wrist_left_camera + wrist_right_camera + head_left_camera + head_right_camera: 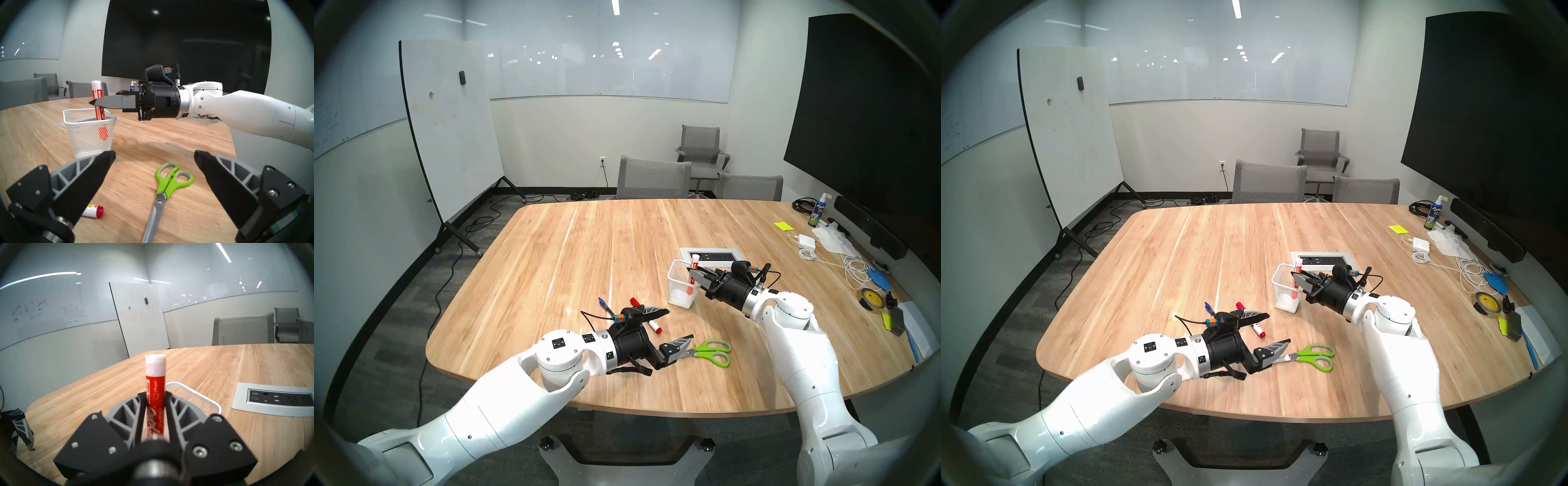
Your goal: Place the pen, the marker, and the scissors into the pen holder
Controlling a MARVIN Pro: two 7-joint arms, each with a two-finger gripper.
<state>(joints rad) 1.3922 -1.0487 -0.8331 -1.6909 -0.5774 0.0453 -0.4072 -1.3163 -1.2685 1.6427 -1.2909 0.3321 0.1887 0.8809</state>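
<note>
red marker (98, 95) upright in pen holder (90, 134), scissors (168, 185) on table (585, 244)

The left gripper (154, 157) stands wide open, its two dark fingers (95, 171) at the bottom corners. Between them on the wooden table (169, 135) lie the scissors (165, 188), lime-green handles away from the camera, blades toward it. A white marker with a red end (93, 210) lies partly behind the left-hand finger. Beyond stands the white mesh pen holder (90, 134) with a red-and-white Expo marker (97, 95) leaning inside. The right gripper (95, 102) reaches in level from the right, its fingers across that marker above the rim.
</note>
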